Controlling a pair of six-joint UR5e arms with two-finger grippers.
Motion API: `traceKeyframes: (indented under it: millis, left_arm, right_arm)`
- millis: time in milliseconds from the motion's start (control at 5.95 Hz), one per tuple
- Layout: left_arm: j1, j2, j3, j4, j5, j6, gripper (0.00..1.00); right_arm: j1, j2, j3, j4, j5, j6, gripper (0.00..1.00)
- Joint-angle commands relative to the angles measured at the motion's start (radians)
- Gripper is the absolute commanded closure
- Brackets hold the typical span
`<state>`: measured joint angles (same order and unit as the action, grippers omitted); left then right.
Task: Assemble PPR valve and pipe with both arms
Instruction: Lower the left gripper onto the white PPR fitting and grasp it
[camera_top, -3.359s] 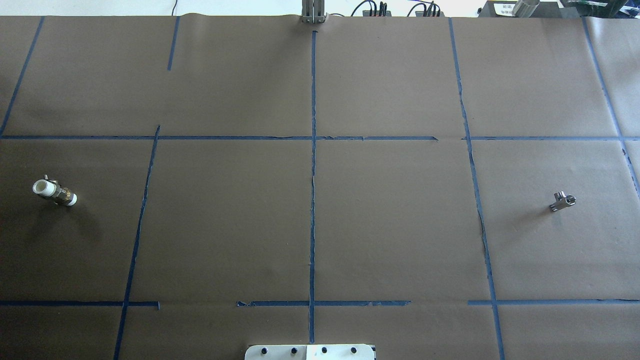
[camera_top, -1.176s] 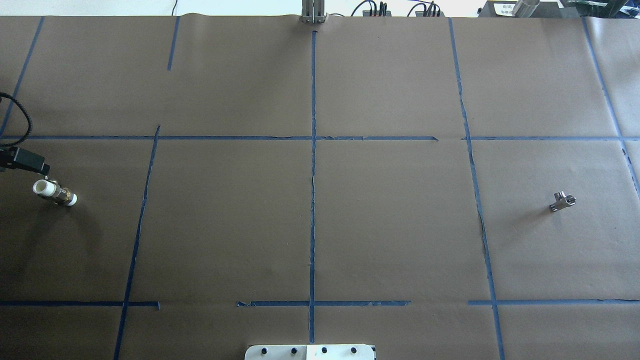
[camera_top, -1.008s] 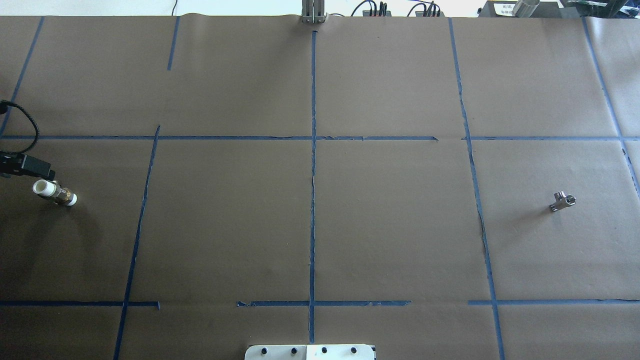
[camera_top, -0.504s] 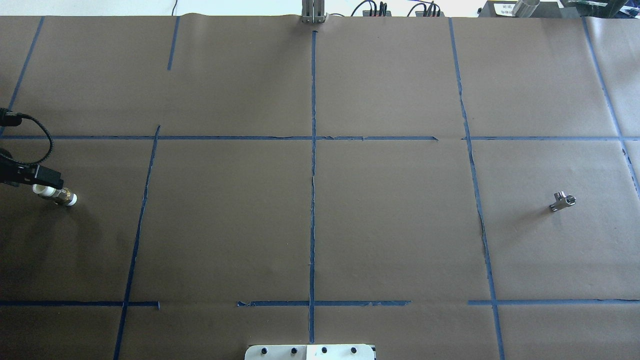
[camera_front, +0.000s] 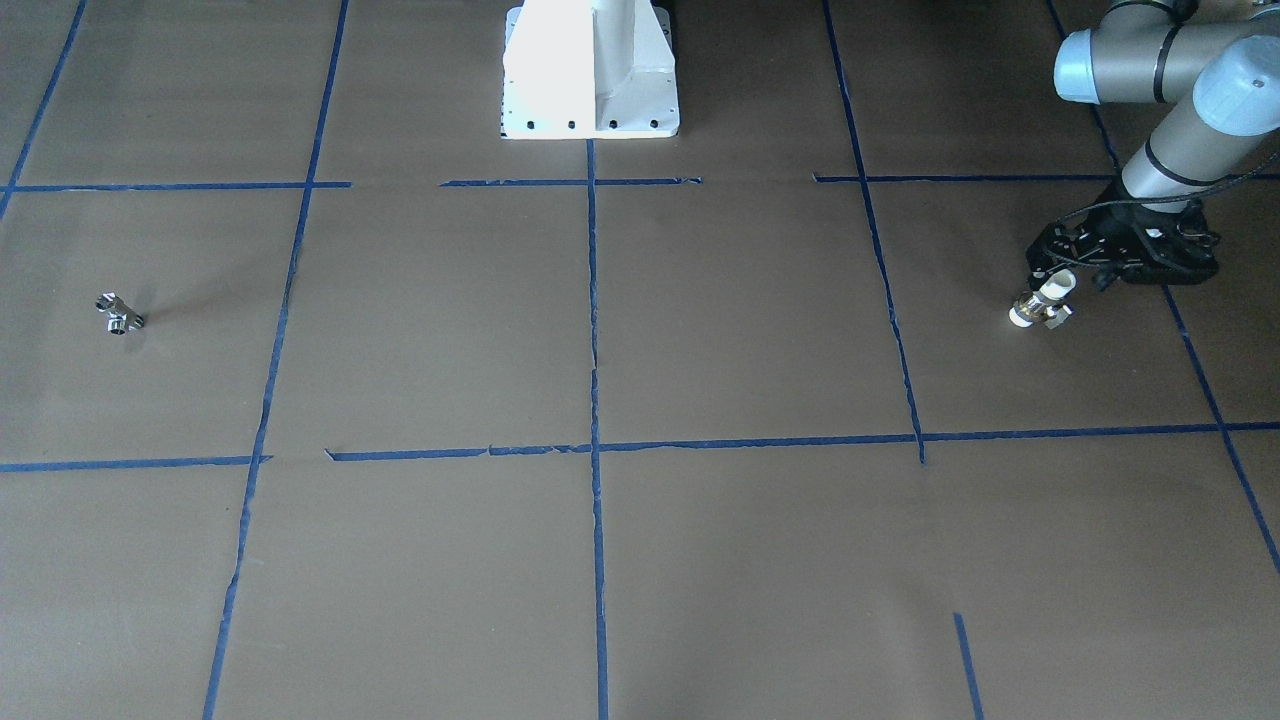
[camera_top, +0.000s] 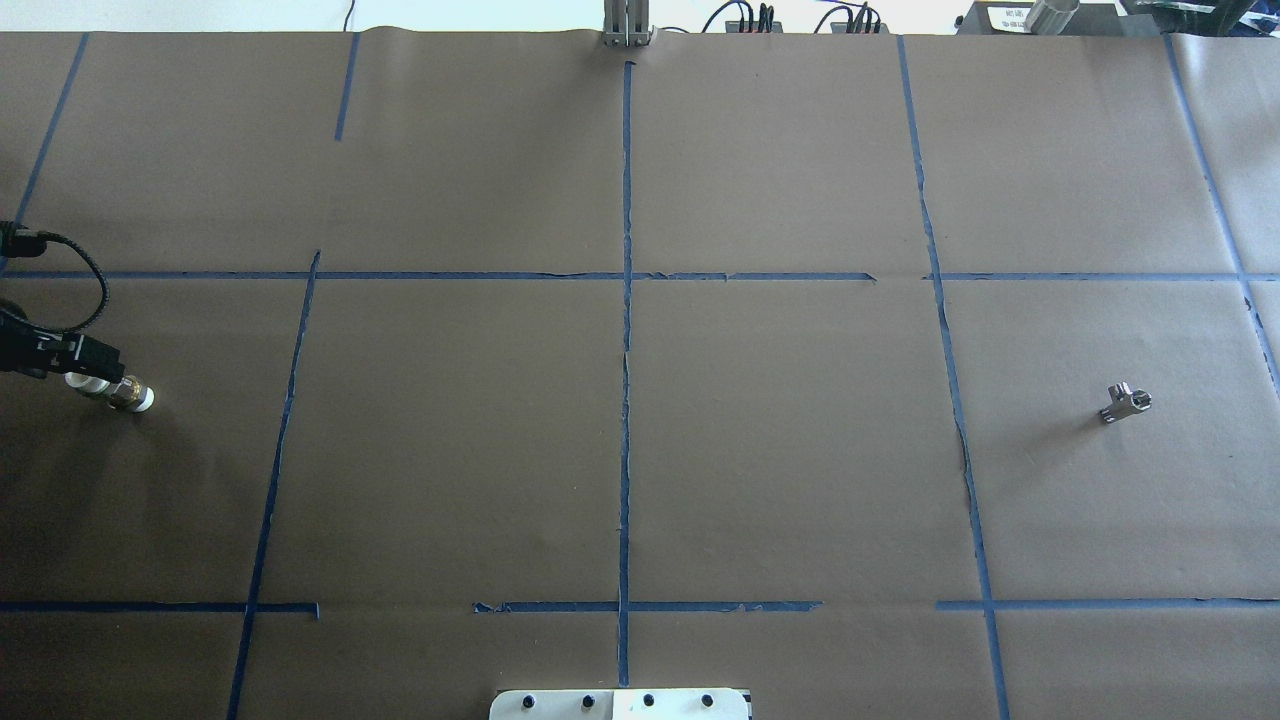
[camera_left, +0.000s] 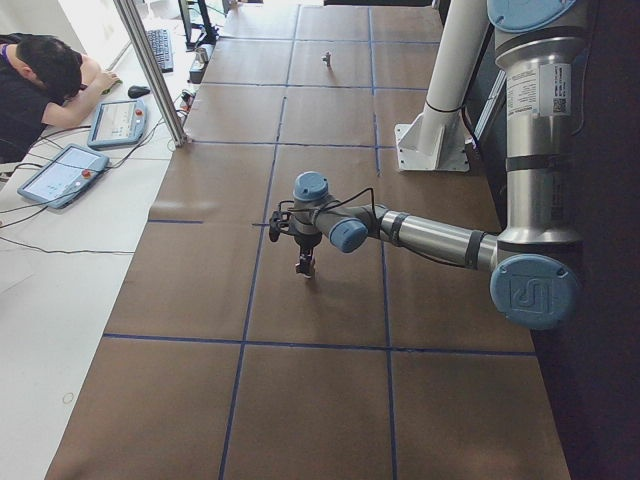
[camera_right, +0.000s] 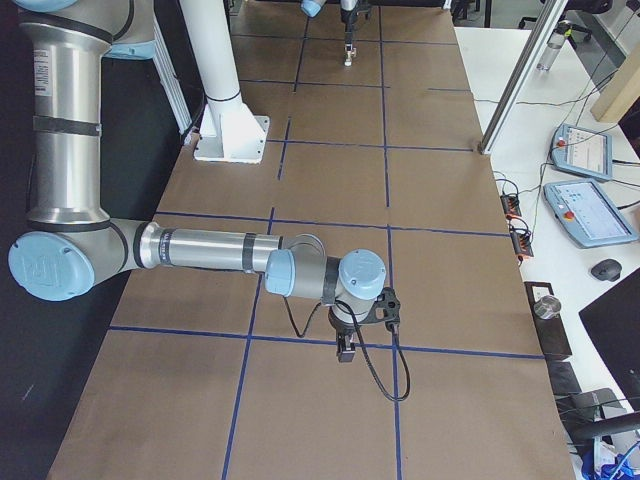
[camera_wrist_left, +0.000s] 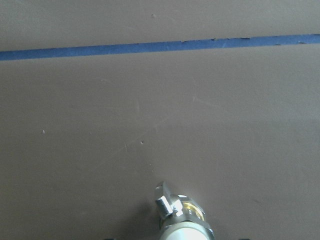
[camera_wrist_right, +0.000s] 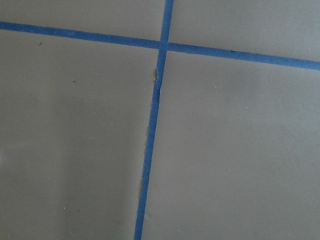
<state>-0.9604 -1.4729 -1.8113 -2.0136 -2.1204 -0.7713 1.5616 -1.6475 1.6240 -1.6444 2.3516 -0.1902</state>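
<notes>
The PPR valve (camera_front: 1040, 304) stands tilted on the brown paper, with white ends and a brass middle; it also shows in the overhead view (camera_top: 122, 392) and at the bottom of the left wrist view (camera_wrist_left: 181, 220). My left gripper (camera_front: 1066, 277) is right above it, open, its fingers on either side of the valve's upper white end. The pipe (camera_top: 1126, 402), a small chrome T, lies alone on the other side of the table (camera_front: 118, 314). My right gripper (camera_right: 346, 350) shows only in the exterior right view, hanging above a tape line; I cannot tell whether it is open or shut.
The white pedestal (camera_front: 590, 72) stands at the table's middle on the robot's side. Blue tape lines (camera_top: 626, 300) cross the brown paper. An aluminium post (camera_left: 150, 70) stands at the far edge. An operator (camera_left: 40, 80) sits beyond it with tablets.
My left gripper has come in from the overhead view's left edge and moved down over the valve's white end. The valve and the pipe have not moved.
</notes>
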Motion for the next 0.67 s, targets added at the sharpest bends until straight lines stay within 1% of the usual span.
traceKeyframes:
  millis: [0, 168, 336, 504]
  left_arm:
    - [-0.001, -0.004, -0.003, 0.004, -0.006, -0.003, 0.96]
    - [-0.001, -0.004, -0.014, 0.006, -0.006, -0.003, 1.00]
    - [-0.001, -0.004, -0.023, 0.009, -0.007, -0.003, 1.00]
    - [-0.001, -0.010, -0.061, 0.038, -0.009, -0.005, 1.00]
  right_arm:
    - [0.000, 0.000, 0.000, 0.000, 0.000, 0.000, 0.00]
    - [0.000, 0.000, -0.001, 0.000, 0.000, 0.000, 0.00]
    - [0.000, 0.000, 0.000, 0.000, 0.000, 0.000, 0.00]
    - [0.000, 0.000, 0.000, 0.000, 0.000, 0.000, 0.00]
